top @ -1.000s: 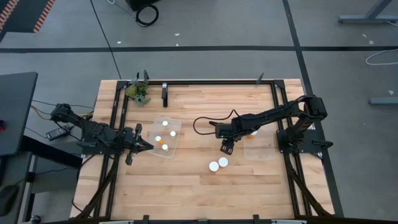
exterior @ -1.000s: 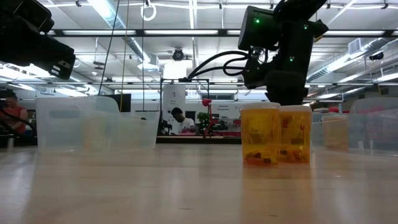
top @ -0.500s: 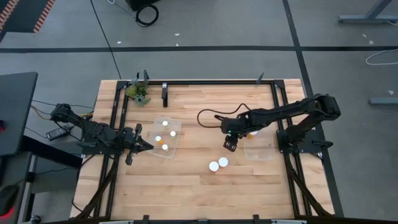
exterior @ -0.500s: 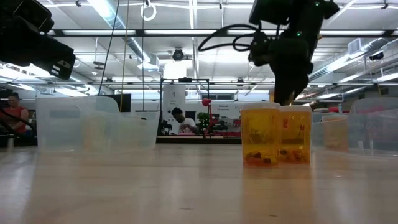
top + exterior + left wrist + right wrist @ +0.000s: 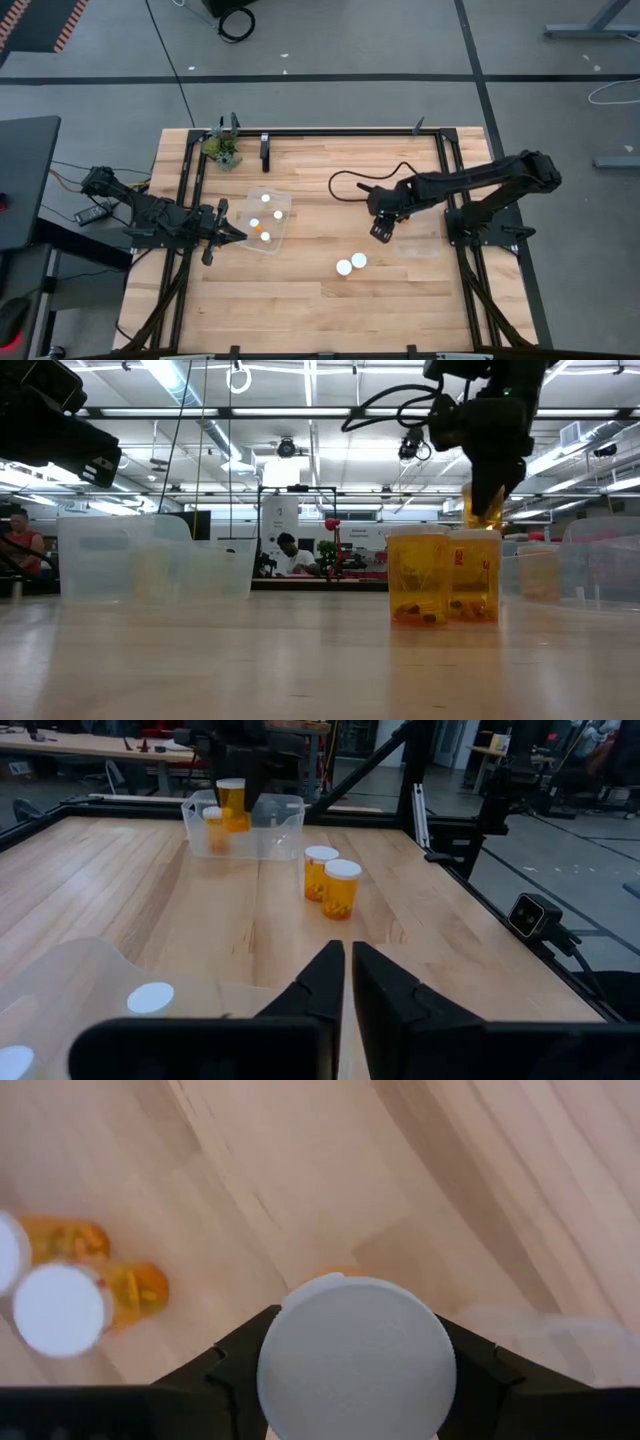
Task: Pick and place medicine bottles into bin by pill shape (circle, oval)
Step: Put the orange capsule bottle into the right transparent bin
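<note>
My right gripper (image 5: 382,231) is shut on an orange pill bottle with a white cap (image 5: 355,1360), held above the table beside the clear right bin (image 5: 418,240). The bottle also shows in the low view (image 5: 483,508) and in the left wrist view (image 5: 231,798). Two more bottles (image 5: 351,264) stand upright on their bases on the wood, toward the near edge from it. My left gripper (image 5: 346,982) is shut and empty at the clear left bin (image 5: 266,221), which holds several bottles. My right gripper pinches the bottle's body, below the white cap, between its two fingers (image 5: 225,1375). The fingers come from above, pointing down. The bottle hangs upright between them (image 5: 484,512), lifted clear of the table.
One bottle (image 5: 213,825) stands inside the right bin (image 5: 280,830). A green plant clump (image 5: 223,150) sits at the far left corner. Black frame rails run along the table's left, far and right sides. Bare wood lies toward the near edge.
My right gripper has moved toward the table's right edge, toward the right bin, carrying the bottle upright and clear of the table, and has risen a little. The two standing bottles have stayed put.
</note>
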`<state>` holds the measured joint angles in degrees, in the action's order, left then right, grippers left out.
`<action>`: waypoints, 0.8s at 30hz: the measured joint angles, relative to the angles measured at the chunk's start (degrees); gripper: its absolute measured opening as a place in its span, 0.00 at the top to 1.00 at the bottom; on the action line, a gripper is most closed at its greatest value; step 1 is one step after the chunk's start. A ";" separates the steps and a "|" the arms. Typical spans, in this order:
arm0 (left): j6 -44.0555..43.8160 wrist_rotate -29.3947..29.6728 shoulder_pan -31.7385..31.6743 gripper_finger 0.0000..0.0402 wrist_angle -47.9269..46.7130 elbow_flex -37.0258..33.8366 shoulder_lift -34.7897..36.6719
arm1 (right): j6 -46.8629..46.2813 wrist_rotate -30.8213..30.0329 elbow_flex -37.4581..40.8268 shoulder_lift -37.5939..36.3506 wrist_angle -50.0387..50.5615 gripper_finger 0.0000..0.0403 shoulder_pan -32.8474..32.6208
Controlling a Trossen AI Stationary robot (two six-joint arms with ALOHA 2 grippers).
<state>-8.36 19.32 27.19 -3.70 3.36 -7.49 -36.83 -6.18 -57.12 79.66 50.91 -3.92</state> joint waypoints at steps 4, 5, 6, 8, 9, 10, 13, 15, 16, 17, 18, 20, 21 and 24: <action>0.01 0.01 0.01 0.93 0.00 0.00 0.00 | -2.23 0.51 0.00 0.02 2.70 0.47 -1.83; 0.00 -0.01 -0.02 0.93 0.00 0.00 -0.02 | -2.80 0.74 0.00 0.02 3.18 0.47 -2.36; 0.00 0.02 -0.02 0.92 0.00 0.00 0.00 | -3.35 0.86 0.00 -0.01 3.62 0.47 -2.85; 0.00 0.01 0.00 0.91 0.00 0.00 -0.02 | -4.31 0.88 0.00 -0.31 4.55 0.47 -3.77; 0.00 0.01 0.00 0.91 0.00 0.00 -0.02 | -4.88 0.89 -0.04 -0.45 4.98 0.47 -4.16; 0.00 0.01 -0.02 0.91 0.00 0.00 -0.02 | -5.38 0.89 -0.04 -0.79 5.56 0.47 -4.49; 0.00 0.02 -0.02 0.90 0.02 0.00 -0.02 | -6.98 0.87 -0.04 -2.15 7.23 0.47 -5.40; 0.00 0.02 0.01 0.90 0.02 0.00 -0.02 | -8.35 0.86 -0.04 -3.29 8.40 0.47 -5.81; 0.00 -0.01 0.01 0.91 0.00 0.00 -0.02 | -9.09 0.83 -0.04 -3.87 9.17 0.47 -6.07; 0.00 -0.01 0.00 0.91 0.00 0.00 -0.02 | -9.78 0.78 -0.04 -4.48 9.84 0.47 -6.23; 0.00 0.02 0.01 0.91 0.02 0.00 -0.02 | -10.39 0.48 -0.04 -5.03 10.51 0.47 -6.49; 0.00 -0.01 0.01 0.92 0.00 0.00 -0.02 | -11.64 0.00 -0.04 -6.00 11.74 0.47 -7.01; 0.00 0.02 0.01 0.92 0.01 0.00 -0.01 | -12.19 -0.25 -0.04 -6.44 12.19 0.47 -7.31; 0.00 0.02 -0.02 0.93 0.02 0.00 -0.02 | -13.78 -1.12 -0.04 -7.45 13.61 0.47 -8.29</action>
<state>-8.36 19.33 27.18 -3.68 3.36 -7.51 -50.61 -7.30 -57.17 72.20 64.52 -12.21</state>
